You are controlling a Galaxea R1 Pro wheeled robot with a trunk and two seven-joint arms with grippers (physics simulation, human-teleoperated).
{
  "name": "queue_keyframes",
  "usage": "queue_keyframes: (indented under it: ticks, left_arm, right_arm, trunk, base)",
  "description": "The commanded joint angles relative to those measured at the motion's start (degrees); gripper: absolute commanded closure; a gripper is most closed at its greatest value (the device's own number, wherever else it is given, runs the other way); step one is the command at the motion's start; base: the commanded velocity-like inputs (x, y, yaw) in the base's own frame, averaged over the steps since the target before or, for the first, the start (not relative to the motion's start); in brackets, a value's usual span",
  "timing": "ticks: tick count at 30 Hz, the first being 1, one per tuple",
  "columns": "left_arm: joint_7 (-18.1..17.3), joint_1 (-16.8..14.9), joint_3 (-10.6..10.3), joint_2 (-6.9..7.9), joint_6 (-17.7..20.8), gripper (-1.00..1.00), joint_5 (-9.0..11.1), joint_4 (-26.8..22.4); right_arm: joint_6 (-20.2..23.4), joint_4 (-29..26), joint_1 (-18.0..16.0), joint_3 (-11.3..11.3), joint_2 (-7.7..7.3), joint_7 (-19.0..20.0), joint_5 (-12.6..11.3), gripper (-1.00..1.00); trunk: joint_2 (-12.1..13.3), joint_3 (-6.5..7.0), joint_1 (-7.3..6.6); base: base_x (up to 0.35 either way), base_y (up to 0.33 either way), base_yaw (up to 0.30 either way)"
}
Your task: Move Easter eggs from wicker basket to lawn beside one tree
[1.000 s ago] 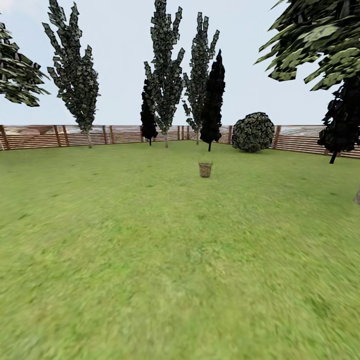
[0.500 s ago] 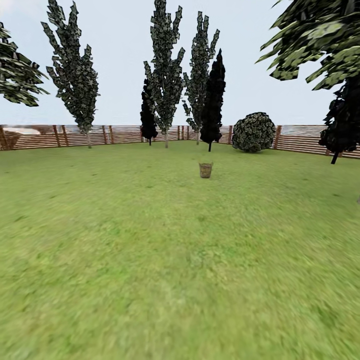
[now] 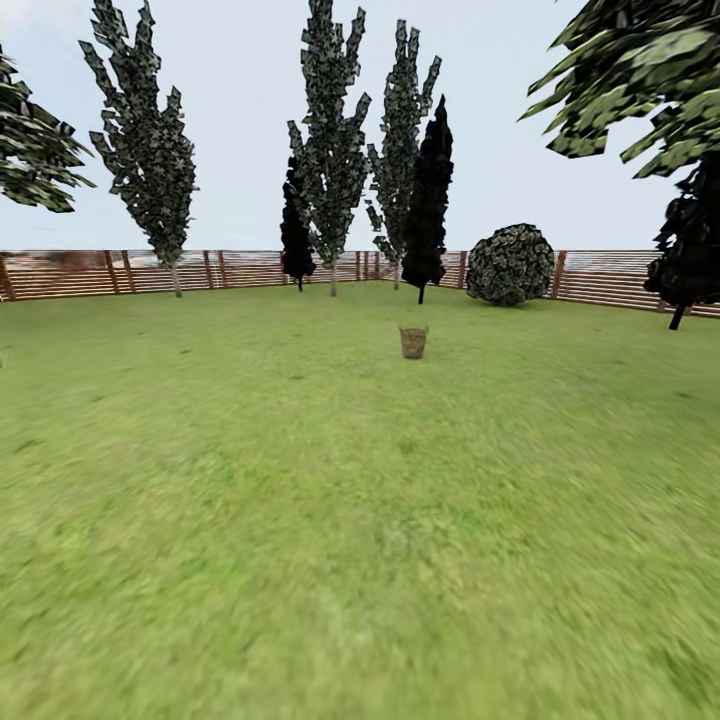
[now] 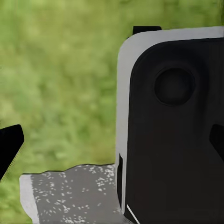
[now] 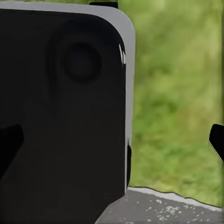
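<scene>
Whole head view shifted slightly against earlier frames: camera moved; basket (image 3: 413,342) sits marginally lower and nearer, bush (image 3: 510,264) edges right. Basket upright on lawn (image 3: 330,520), mid-distance, centre-right, well apart from all trees; contents too small to tell. Far: slatted fence (image 3: 220,270), narrow dark trees (image 3: 425,200), leafy tree canopy (image 3: 640,80) near right. Wrist views: black robot body panel (image 4: 172,135) over blurred grass. Left and right tool opening: cannot tell.
</scene>
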Motion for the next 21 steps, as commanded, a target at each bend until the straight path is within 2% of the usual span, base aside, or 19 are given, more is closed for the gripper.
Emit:
queue_keyframes:
  ticks: [1, 8, 21]
  left_arm:
    - [0.0, 0.0, 0.0, 0.00, 0.0, -1.00, 0.0, -0.1]
    - [0.0, 0.0, 0.1, 0.00, 0.0, -1.00, 0.0, -0.1]
    - [0.0, 0.0, 0.1, 0.00, 0.0, -1.00, 0.0, -0.1]
  right_arm:
    - [0.1, 0.1, -0.1, 0.0, 0.01, 0.2, 0.0, -1.00]
    - [0.1, 0.1, -0.1, -0.1, 0.05, 0.2, -0.1, -1.00]
    - [0.1, 0.1, -0.1, 0.0, -0.03, 0.2, 0.0, -1.00]
  trunk:
    - [0.0, -0.05, 0.04]
    - [0.0, -0.05, 0.04]
    - [0.0, -0.05, 0.04]
  base:
    - [0.340, 0.000, 0.125]
    - [0.340, 0.000, 0.185]
    - [0.340, 0.000, 0.016]
